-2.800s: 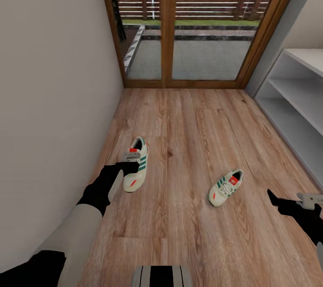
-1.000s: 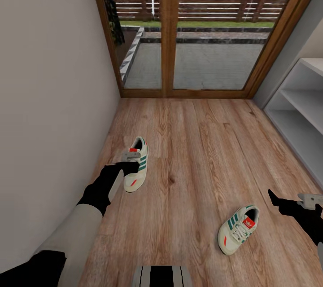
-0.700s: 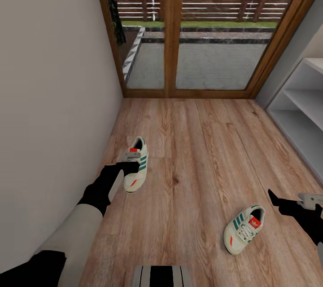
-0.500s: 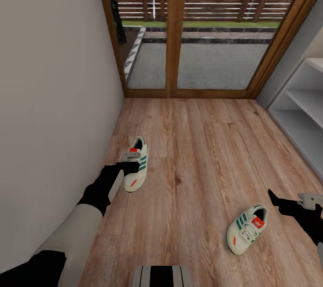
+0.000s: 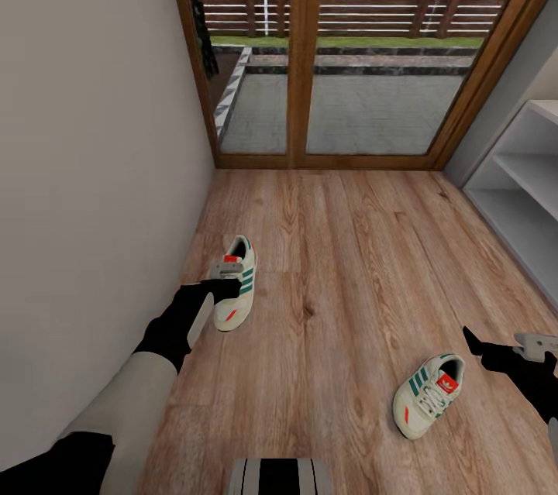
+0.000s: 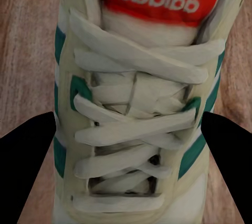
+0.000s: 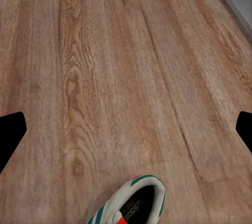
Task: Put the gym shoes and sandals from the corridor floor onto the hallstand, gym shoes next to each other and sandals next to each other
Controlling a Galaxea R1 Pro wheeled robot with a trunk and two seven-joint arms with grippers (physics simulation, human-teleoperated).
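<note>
My left gripper (image 5: pixel 227 279) is shut on one gym shoe (image 5: pixel 246 283), a cream sneaker with green stripes, held above the corridor floor (image 5: pixel 349 247) near the left wall. In the left wrist view its laces (image 6: pixel 136 119) sit between the two black fingers (image 6: pixel 26 171). The other gym shoe (image 5: pixel 428 394) lies on the floor at lower right, just left of my open right gripper (image 5: pixel 504 348). The right wrist view catches its heel end (image 7: pixel 134 203) below the spread gripper (image 7: pixel 126 129). The hallstand (image 5: pixel 527 170) shows at the right edge. The two sandals are out of view.
A plain wall (image 5: pixel 93 170) runs close along the left. Wooden-framed glass doors (image 5: pixel 302 53) close the corridor ahead. Open plank floor lies between the shoes and the doors.
The camera has moved, so the floor shoe has slid toward the picture's lower right and the hallstand further to the edge. Both arms and the held shoe keep their places in the view.
</note>
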